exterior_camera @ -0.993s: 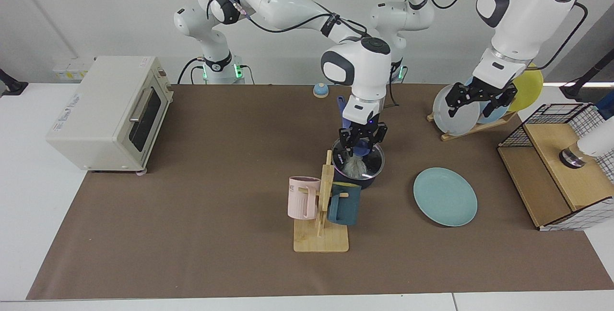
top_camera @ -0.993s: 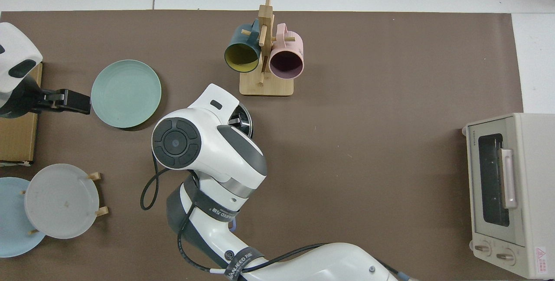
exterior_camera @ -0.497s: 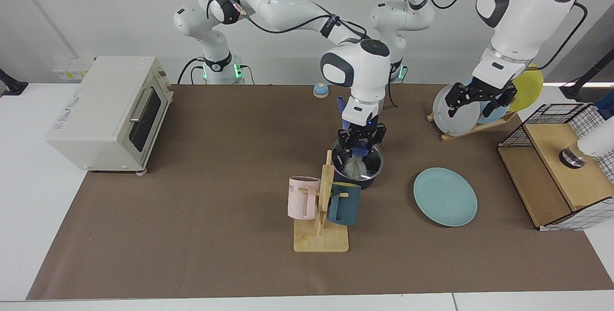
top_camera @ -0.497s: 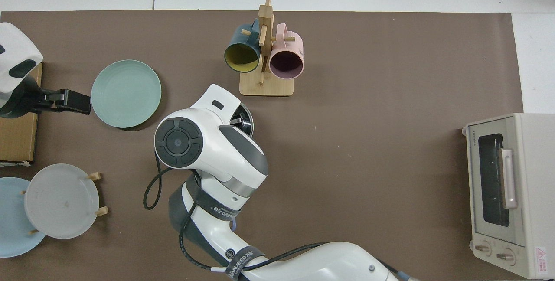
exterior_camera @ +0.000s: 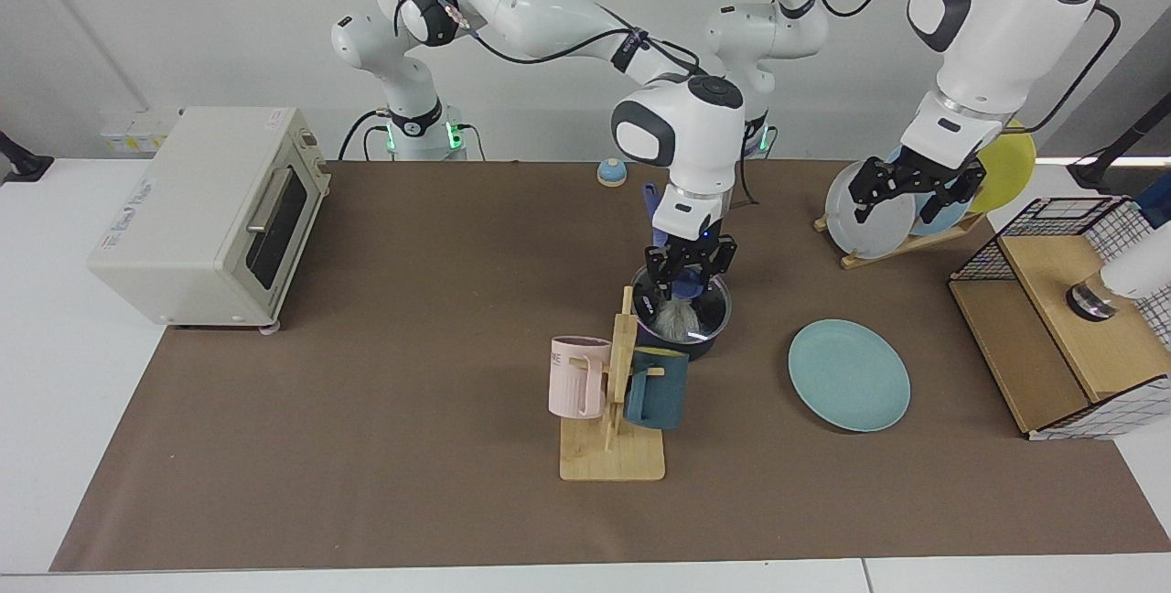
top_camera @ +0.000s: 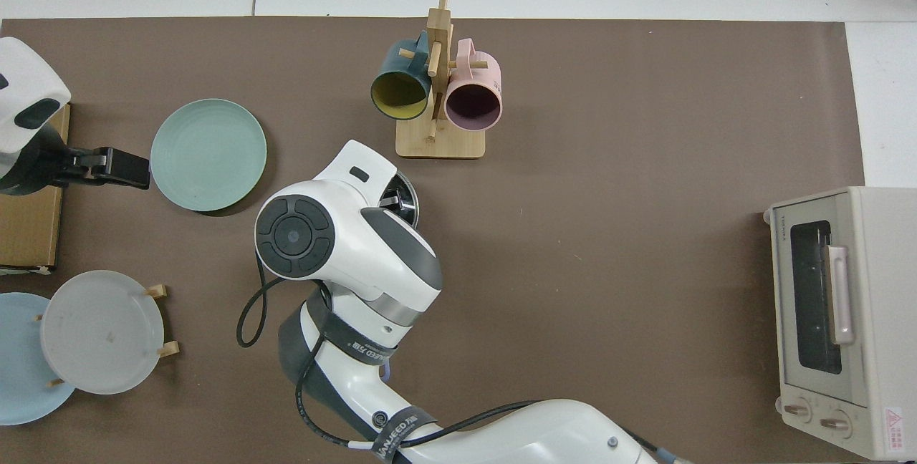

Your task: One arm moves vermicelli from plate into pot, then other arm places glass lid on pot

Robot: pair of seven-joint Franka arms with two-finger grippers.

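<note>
While the brown table (exterior_camera: 366, 410) fills most of the frame, the cream toaster oven (exterior_camera: 206, 213) at left carries writing too small to read. Mid-frame, the right gripper (exterior_camera: 686, 277) hangs over the black pot (exterior_camera: 695, 337), fingers apart, just above the glass lid (exterior_camera: 709, 309) and whitish vermicelli (exterior_camera: 675, 320). At upper right the left gripper (exterior_camera: 915, 186) waits open. The teal plate (exterior_camera: 849, 375) lies bare.

The right gripper (exterior_camera: 688, 274) has stayed over the pot (exterior_camera: 704, 329), near the middle of the frame. Its fingers look spread.
</note>
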